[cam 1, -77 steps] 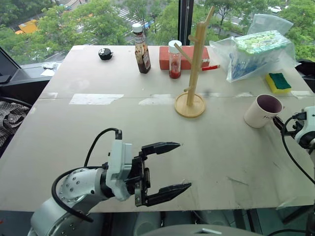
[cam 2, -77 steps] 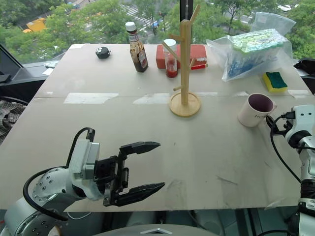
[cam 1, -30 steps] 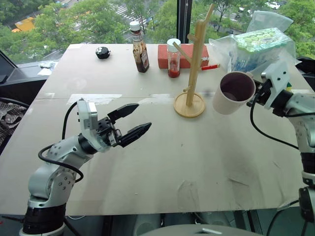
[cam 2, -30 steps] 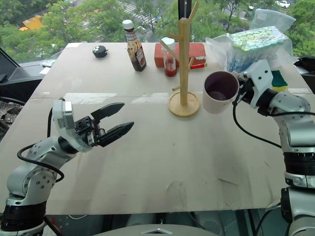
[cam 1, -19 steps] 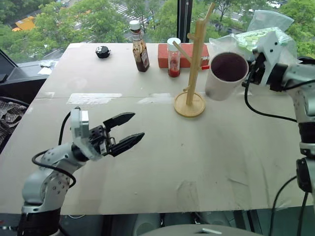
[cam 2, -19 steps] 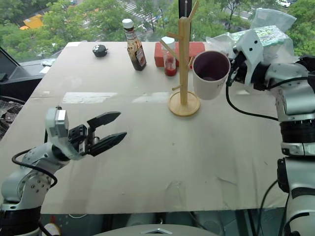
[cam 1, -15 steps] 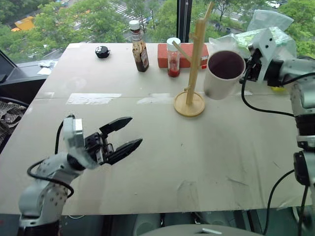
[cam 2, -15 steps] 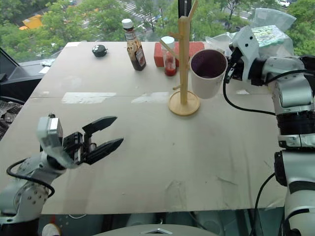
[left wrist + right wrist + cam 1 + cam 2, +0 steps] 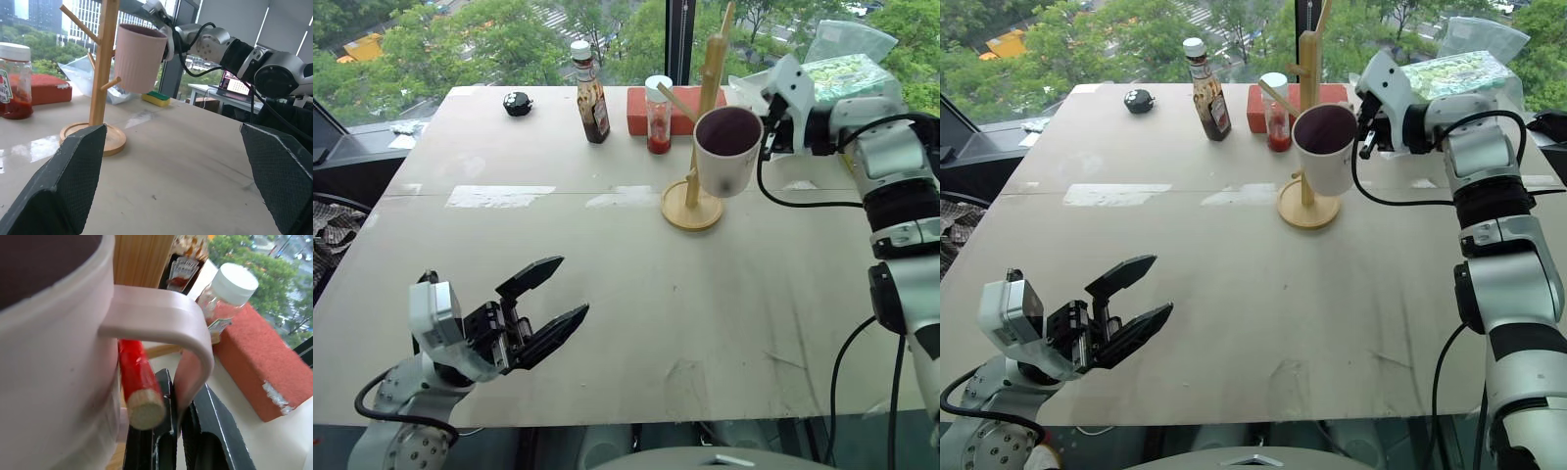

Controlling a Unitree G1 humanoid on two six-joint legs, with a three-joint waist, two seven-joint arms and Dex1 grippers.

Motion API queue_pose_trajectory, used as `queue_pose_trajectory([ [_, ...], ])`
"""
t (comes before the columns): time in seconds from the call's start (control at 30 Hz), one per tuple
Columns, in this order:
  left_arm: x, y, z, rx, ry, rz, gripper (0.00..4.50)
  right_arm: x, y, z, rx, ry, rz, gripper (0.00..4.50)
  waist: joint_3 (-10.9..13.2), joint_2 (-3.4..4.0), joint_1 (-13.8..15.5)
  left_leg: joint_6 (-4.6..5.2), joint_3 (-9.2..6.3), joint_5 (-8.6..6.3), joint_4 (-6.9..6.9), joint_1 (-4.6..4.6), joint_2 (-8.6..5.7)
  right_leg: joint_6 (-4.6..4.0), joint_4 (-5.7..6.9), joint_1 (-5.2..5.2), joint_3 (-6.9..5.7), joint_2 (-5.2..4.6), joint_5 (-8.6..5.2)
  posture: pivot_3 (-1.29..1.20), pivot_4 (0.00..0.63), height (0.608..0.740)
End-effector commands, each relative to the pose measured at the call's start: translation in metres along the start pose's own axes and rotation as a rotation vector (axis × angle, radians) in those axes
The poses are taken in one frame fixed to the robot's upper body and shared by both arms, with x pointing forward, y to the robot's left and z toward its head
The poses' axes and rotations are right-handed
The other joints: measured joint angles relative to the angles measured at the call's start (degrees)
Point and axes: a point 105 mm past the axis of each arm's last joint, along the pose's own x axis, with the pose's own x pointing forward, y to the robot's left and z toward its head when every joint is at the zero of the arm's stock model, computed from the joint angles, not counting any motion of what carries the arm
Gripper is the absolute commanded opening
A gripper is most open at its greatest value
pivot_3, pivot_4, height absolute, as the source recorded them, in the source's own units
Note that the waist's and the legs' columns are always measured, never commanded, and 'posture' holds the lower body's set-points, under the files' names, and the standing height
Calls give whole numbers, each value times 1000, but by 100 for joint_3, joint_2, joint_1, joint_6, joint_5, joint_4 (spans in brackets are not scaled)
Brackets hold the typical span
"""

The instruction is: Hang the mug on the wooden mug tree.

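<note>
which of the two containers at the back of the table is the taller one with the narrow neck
The brown sauce bottle, standing left of the short jar of red sauce. It is dark brown, slim-necked and white-capped; the jar is squat, clear and wide-lidded.

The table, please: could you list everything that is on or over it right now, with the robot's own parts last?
mug: one, cream-white with a dark maroon inside, held in the air beside the pole of the mug tree.
wooden mug tree: one, light wood, far middle of the table.
sauce bottle: one, brown, far side.
jar: one, white lid, red contents, beside the tree.
brick-red block: one, behind the jar.
plastic bags: clear, far right corner.
small black object: one, far left.
left gripper: fingers open, over the near left edge.
right gripper: fingers shut on the mug's handle.
</note>
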Motion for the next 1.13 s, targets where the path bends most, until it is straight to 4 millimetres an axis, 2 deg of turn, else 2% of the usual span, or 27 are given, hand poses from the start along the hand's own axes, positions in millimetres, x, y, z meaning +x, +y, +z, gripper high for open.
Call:
queue_pose_trajectory([
  [0.03, 6, 2, 10, 45, -46, 4, 4500, 2, -1, 4, -59, 12, 18, 950, 0, 0, -2, 0, 1, 0, 0, 0, 0, 0, 0, 0, 0, -1, 0, 0, 150, 740],
  [0.13, 9, 5, 11, 45, -55, 5, 4500, -2, -5, 2, -65, 11, -6, 2178, 0, 0, -9, 0, 1, 0, 1, -1, 0, 0, 0, 0, 1, -2, 0, 0, 150, 740],
  [0.2, 12, 7, 12, 44, -56, 5, 4500, -10, -10, 4, -49, -13, -31, 3182, 0, 1, -16, 0, 1, 0, 0, 0, 0, 0, 0, 0, 0, -2, 0, 0, 150, 740],
  [0.23, 14, 8, 12, 43, -59, 8, 4500, -17, -12, 3, -43, -25, -48, 3435, 0, 1, -17, 0, 0, 0, 0, 0, 0, 0, 1, 0, 0, -2, 0, 0, 150, 740],
  [0.37, 20, 16, 10, 37, -49, 31, 4500, -38, -12, -3, -8, -63, -85, 3435, 0, 0, 9, 0, -3, 0, 0, -2, -1, 0, 1, 0, -5, -5, 0, 0, 150, 740],
  [0.57, 28, 30, -11, 0, 61, 103, 4500, -85, 12, -21, 55, -126, -208, 3435, -1, -1, 38, 0, -10, 0, -1, -9, -1, 2, -3, 2, -12, -10, 0, 0, 150, 740],
  [0.63, 30, 31, -20, -14, 108, 109, 4500, -98, 31, -31, 128, -131, -193, 3435, -1, -1, 40, 0, -11, 0, -1, -10, -2, 2, 0, 2, -12, -10, 1, 0, 150, 740],
  [0.73, 32, 34, -32, -6, 184, 128, 4500, -114, 63, -56, 217, -109, -221, 4327, -3, -5, 42, 0, -13, 0, -2, -7, -2, 3, -1, 3, -10, -7, 1, 0, 150, 740],
  [0.77, 31, 35, -35, -3, 204, 133, 4500, -117, 72, -64, 232, -92, -244, 4419, -2, -7, 33, 1, -20, 0, -4, -3, -2, 3, -3, 10, -16, -7, 0, 0, 150, 740],
  [0.83, 30, 36, -41, -2, 247, 133, 4500, -123, 92, -81, 250, -53, -293, 4419, -4, -9, 41, 1, -15, 0, -4, 3, -3, 3, -1, 14, -9, -6, 0, 0, 150, 740],
  [0.9, 28, 34, -46, -8, 299, 106, 4500, -132, 122, -106, 320, -10, -353, 4419, -5, -9, 43, 1, -20, 0, -6, 10, -3, 3, -2, 22, -13, -4, 0, 0, 150, 740],
  [0.97, 24, 35, -50, -27, 343, 106, 4500, -138, 149, -120, 368, 22, -366, 4419, -5, -8, 52, 0, -19, 0, -8, 13, -4, 4, -1, 24, -11, -1, -1, 0, 150, 740],
  [1.13, 20, 37, -55, -31, 386, 95, 4500, -145, 166, -136, 408, 53, -457, 4419, -4, -9, -17, 0, -1, 0, -1, 33, -7, 6, 3, 36, 10, 8, 0, 0, 150, 740],
])
